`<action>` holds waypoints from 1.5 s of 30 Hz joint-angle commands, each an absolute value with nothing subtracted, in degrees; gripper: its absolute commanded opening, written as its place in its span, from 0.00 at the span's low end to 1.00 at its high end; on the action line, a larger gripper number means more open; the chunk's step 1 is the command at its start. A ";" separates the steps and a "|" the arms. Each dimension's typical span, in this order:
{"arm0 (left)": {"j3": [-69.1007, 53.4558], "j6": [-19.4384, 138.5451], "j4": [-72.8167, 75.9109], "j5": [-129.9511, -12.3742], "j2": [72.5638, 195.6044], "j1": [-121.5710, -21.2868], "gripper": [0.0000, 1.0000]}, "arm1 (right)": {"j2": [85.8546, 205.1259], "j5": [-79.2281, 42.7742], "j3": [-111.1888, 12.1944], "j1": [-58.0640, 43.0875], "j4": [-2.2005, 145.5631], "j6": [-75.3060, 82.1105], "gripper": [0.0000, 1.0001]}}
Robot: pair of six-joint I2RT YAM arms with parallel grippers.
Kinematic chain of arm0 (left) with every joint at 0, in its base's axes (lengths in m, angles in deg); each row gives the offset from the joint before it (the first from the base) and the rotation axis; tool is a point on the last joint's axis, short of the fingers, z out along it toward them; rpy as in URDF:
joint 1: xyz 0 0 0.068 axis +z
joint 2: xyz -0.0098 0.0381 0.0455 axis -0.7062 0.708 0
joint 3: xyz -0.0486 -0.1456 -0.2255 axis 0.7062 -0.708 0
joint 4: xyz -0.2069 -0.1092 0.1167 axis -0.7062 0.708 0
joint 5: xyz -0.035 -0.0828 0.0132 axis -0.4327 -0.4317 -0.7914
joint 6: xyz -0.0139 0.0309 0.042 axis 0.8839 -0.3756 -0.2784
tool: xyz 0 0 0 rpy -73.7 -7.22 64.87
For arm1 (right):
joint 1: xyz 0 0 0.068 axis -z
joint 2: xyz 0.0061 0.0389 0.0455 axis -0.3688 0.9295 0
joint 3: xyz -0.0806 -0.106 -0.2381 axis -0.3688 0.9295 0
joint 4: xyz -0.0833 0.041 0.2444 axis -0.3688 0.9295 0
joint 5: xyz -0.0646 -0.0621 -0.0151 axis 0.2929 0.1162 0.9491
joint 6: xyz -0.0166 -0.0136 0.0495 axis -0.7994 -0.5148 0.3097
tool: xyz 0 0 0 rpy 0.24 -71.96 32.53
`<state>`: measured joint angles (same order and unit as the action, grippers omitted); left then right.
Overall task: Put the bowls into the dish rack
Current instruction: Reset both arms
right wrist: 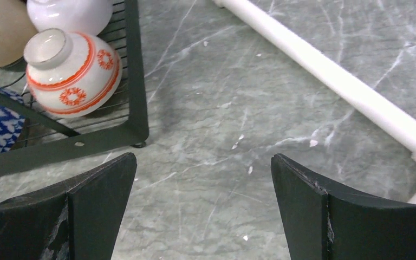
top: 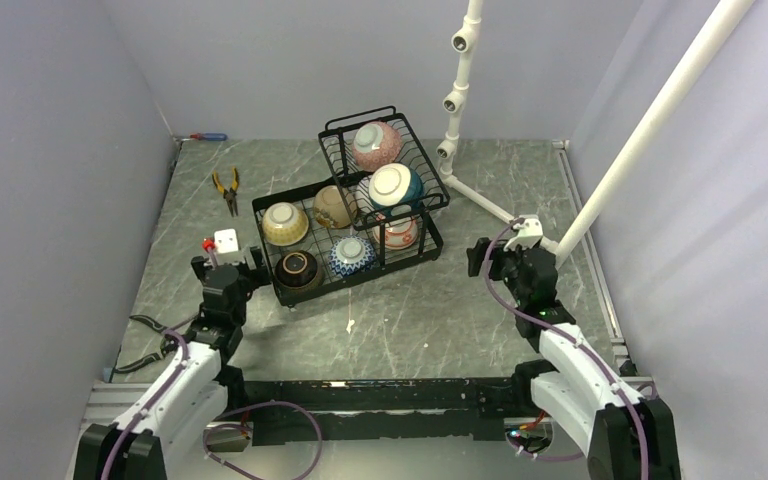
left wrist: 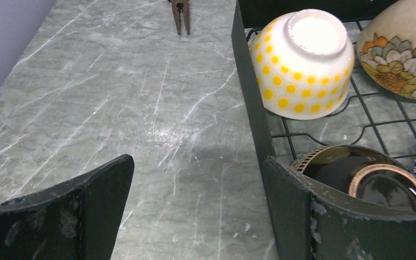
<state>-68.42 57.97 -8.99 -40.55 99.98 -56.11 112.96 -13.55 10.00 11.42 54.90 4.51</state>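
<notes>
Black wire dish rack (right wrist: 136,65) stands on the grey marbled table (top: 410,320), slightly skewed, ahead of and between the two arms. Eight bowls are in it.

The rack's raised basket tier holds a pink bowl (top: 377,144) at the back and a teal-and-white bowl (top: 395,186) in front of it. The lower base holds six:
- a cream bowl (left wrist: 303,59) with yellow dots at the left
- a tan flowered bowl (left wrist: 403,51) just beside it
- a red-patterned bowl (right wrist: 70,70) at the right corner, with a white bowl behind it
- a blue-patterned bowl (top: 352,256) and a brown bowl (left wrist: 368,181) along the near edge

The dotted and red-patterned bowls sit foot up.

Left gripper (left wrist: 197,162) hovers at the rack's near left corner, jaws spread wide with nothing between them. In the wrist view its right finger overlaps the rack's wall. Right gripper (right wrist: 203,160) is off the rack's right corner over bare table, jaws equally wide, holding nothing.

Yellow-handled pliers (top: 227,188) lie on the table left of the rack. A white pipe stand (top: 457,100) rises behind the rack's right side.
</notes>
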 commanded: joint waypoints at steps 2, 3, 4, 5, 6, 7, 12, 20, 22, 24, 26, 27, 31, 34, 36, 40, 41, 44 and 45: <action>-70.76 52.83 -23.41 -38.06 104.63 -55.91 0.95 | 113.52 -10.77 9.13 13.83 48.39 1.09 0.99; -71.15 52.16 -25.11 -38.01 105.81 -55.85 0.95 | 114.11 -8.66 9.70 14.06 46.92 0.69 0.99; -71.58 51.44 -27.17 -37.95 107.22 -55.84 0.95 | 114.77 -7.69 10.27 14.34 45.18 0.28 0.99; -71.94 50.69 -30.03 -37.86 108.47 -55.83 0.95 | 115.56 -6.84 10.96 14.54 43.19 -0.33 0.99; -72.44 50.03 -32.27 -37.92 110.04 -55.83 0.95 | 116.46 -5.89 11.74 14.79 41.34 -0.59 0.99; -72.90 49.58 -34.83 -38.04 111.54 -55.75 0.95 | 117.40 -5.27 12.79 15.05 39.07 -0.72 0.99; -73.41 48.68 -42.01 -40.91 117.47 -54.75 0.95 | 123.56 -2.72 15.73 15.92 29.42 -4.13 0.99; -73.08 47.60 -51.43 -47.19 125.59 -51.25 0.95 | 131.13 -2.41 15.96 16.52 19.96 -6.88 0.99; -73.05 47.52 -54.11 -48.35 127.69 -50.48 0.95 | 132.57 -2.29 15.80 16.67 18.18 -7.51 0.99; -72.98 47.49 -56.74 -49.35 129.78 -49.94 0.95 | 133.45 -2.24 16.03 16.92 16.25 -7.87 0.99; -72.68 47.20 -59.05 -50.67 132.01 -49.50 0.95 | 134.21 -2.40 16.01 17.19 14.95 -7.98 0.99; -72.51 47.18 -60.10 -51.21 133.05 -49.24 0.95 | 134.65 -2.53 16.13 17.39 14.03 -7.99 0.99; -71.02 46.50 -60.66 -52.79 135.59 -48.44 0.95 | 136.94 -4.28 16.74 18.25 9.48 -6.91 0.99; -70.49 46.30 -61.56 -54.47 137.82 -47.31 0.95 | 141.62 -6.41 18.53 19.08 1.61 -6.48 0.99; -70.86 46.15 -65.85 -55.13 141.27 -46.61 0.95 | 144.23 -6.23 18.95 19.14 -2.03 -6.47 0.99; -71.63 45.76 -77.99 -55.41 152.37 -45.93 0.95 | 146.00 -5.96 18.27 19.36 -2.08 -6.43 0.99; -71.64 45.03 -82.01 -56.03 155.26 -45.90 0.95 | 146.24 -6.20 17.96 19.38 -1.75 -6.53 0.99; -72.05 45.03 -80.43 -57.40 153.53 -45.90 0.95 | 147.39 -5.40 18.03 19.42 -2.75 -6.22 0.99; -71.39 45.05 -76.48 -57.56 152.20 -45.85 0.95 | 147.92 -5.28 18.38 19.53 -4.00 -6.04 1.00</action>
